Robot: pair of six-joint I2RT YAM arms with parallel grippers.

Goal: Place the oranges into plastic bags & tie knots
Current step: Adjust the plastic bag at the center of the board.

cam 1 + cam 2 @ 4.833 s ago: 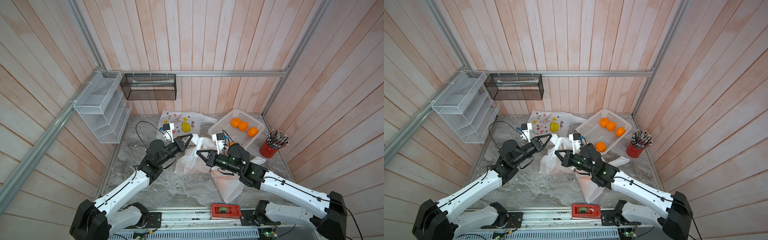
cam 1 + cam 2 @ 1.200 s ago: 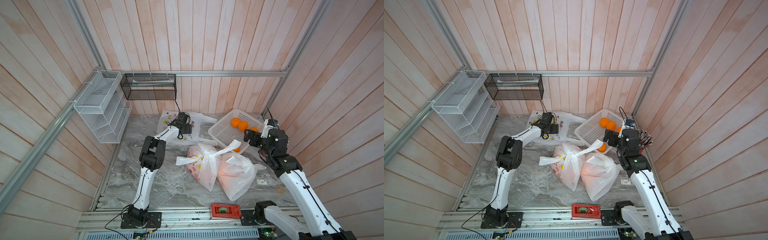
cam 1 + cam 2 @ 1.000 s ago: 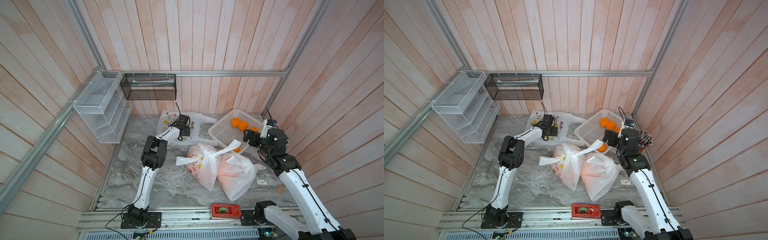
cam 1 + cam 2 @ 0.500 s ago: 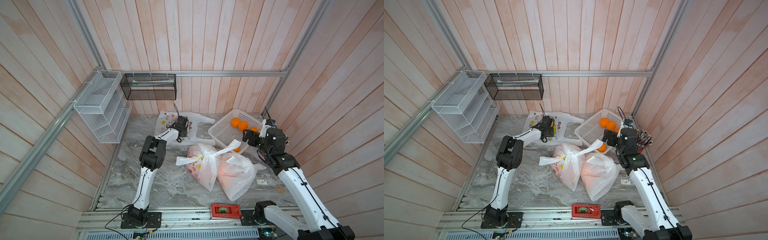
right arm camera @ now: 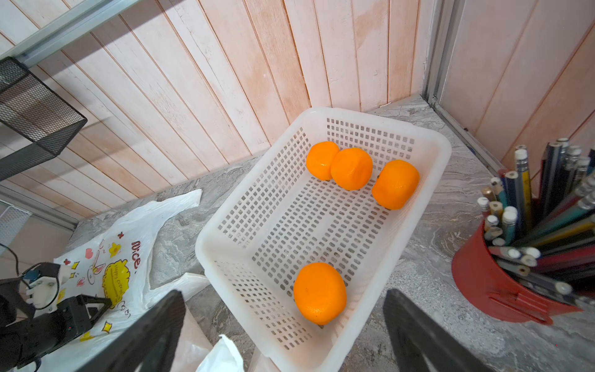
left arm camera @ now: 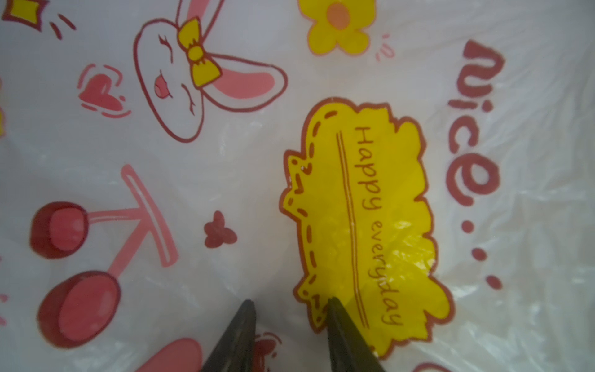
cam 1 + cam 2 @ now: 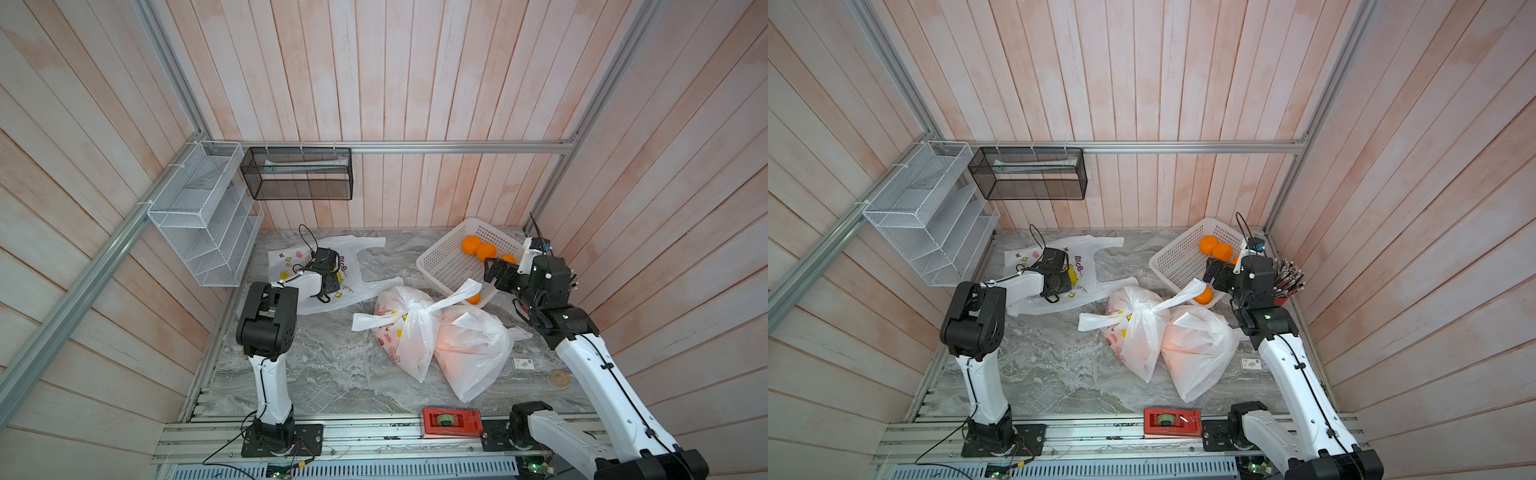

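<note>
A flat printed plastic bag (image 7: 357, 253) (image 7: 1096, 249) (image 6: 225, 161) lies at the back left. My left gripper (image 7: 330, 270) (image 6: 289, 301) points down onto it, its jaws a narrow gap apart with both tips on the film. Several oranges (image 7: 486, 251) (image 5: 351, 168) sit in the white basket (image 7: 440, 266) (image 5: 444, 151). My right gripper (image 7: 491, 274) (image 5: 283, 292) hangs wide open above the basket's near end, over the nearest orange (image 5: 319, 293). Two filled bags (image 7: 399, 332) (image 7: 469, 345) lie in the middle. A knot (image 7: 409, 311) with loose straps tops the printed one.
A red pencil cup (image 7: 1287, 286) (image 5: 499, 280) stands by the right wall beside the basket. A white wire shelf (image 7: 199, 220) and a black mesh basket (image 7: 299, 174) hang on the walls. A red block (image 7: 451, 422) sits on the front rail, a small card (image 7: 525, 363) nearby.
Both arms have left the tied bags in the middle. The left went to the flat bag, shifted slightly over it, and now has its jaws partly open. The right swung to the basket and opened.
</note>
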